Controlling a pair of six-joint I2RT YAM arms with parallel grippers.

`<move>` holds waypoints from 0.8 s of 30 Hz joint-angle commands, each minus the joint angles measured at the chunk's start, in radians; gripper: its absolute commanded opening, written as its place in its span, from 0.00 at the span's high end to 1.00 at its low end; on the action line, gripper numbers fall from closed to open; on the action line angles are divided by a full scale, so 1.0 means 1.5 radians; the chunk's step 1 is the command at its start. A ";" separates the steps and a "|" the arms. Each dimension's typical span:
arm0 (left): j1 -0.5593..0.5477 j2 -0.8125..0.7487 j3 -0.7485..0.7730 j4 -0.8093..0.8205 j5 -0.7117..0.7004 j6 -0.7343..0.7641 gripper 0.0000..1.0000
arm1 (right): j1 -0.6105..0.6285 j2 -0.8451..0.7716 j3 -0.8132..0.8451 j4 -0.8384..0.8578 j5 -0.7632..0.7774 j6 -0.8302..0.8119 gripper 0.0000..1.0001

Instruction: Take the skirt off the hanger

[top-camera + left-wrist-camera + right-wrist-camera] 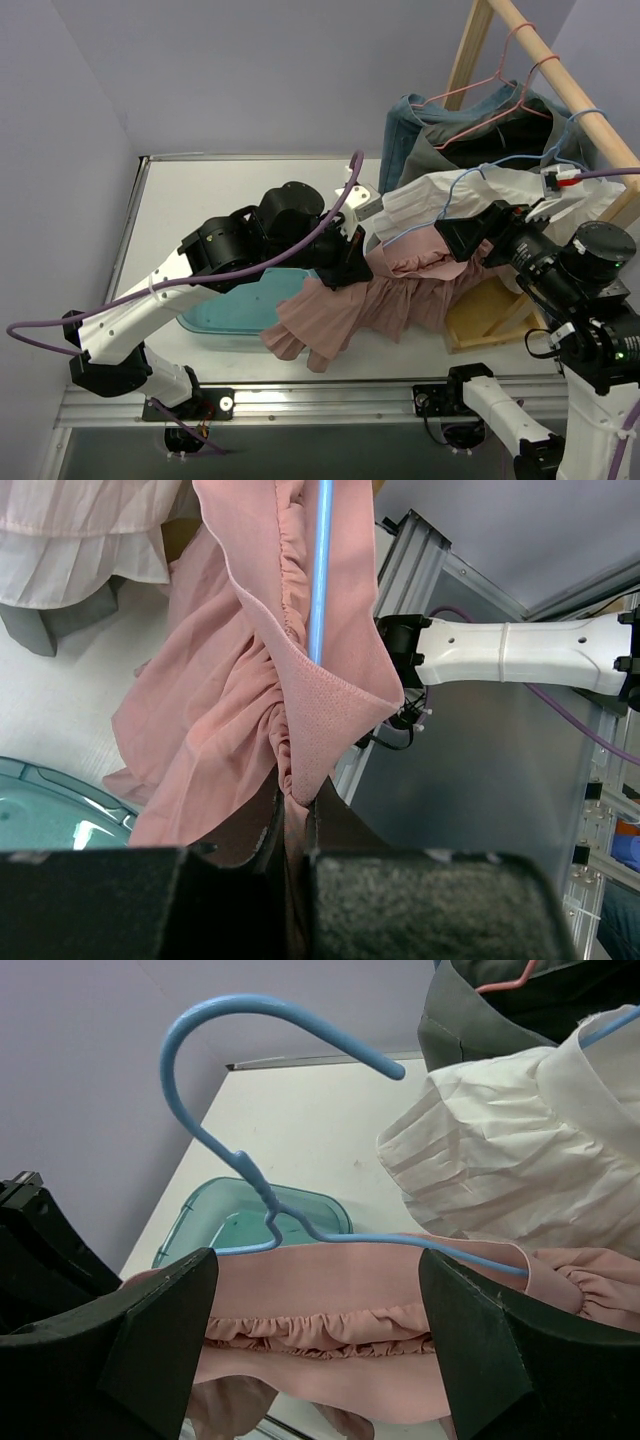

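Observation:
The pink skirt point(400, 292) hangs over a blue wire hanger point(215, 1110) held above the table between the two arms. My left gripper point(352, 262) is shut on the skirt's waistband edge point(330, 705), with cloth pinched between its fingers point(298, 802). The hanger's blue bar point(320, 570) runs up through the waistband. My right gripper point(455, 235) is open. In the right wrist view its fingers straddle the gathered waistband point(320, 1335) just below the hanger's arm, and the gripper point(315, 1270) grips nothing.
A teal bin point(235, 318) sits on the table under the left arm. A wooden rack point(560, 70) at the back right carries pink hangers, dark garments point(440, 135) and a white pleated skirt point(440, 200). Its wooden base point(490, 315) lies under the right arm.

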 commanded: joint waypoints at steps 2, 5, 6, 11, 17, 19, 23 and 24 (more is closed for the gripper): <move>0.001 -0.018 0.000 0.065 0.016 -0.017 0.98 | -0.007 -0.008 -0.042 0.106 -0.029 0.021 0.24; 0.001 -0.016 -0.005 0.068 0.019 -0.019 0.98 | -0.007 0.002 -0.048 0.120 -0.036 0.024 0.26; 0.001 -0.014 -0.005 0.069 0.024 -0.019 0.98 | -0.007 0.005 -0.050 0.122 -0.036 0.023 0.27; 0.001 -0.008 0.001 0.069 0.028 -0.021 0.98 | -0.007 0.013 -0.053 0.122 -0.037 0.017 0.30; 0.001 0.005 0.025 0.063 0.040 -0.025 0.98 | -0.007 0.010 -0.109 0.140 -0.049 0.022 0.42; 0.003 0.011 0.032 0.063 0.043 -0.028 0.98 | -0.007 0.014 -0.118 0.141 -0.059 0.023 0.49; 0.006 0.037 0.067 0.053 0.052 -0.033 0.98 | -0.007 0.018 -0.125 0.136 -0.056 0.015 0.51; 0.006 0.042 0.075 0.051 0.054 -0.033 0.98 | -0.007 0.021 -0.125 0.135 -0.055 0.010 0.58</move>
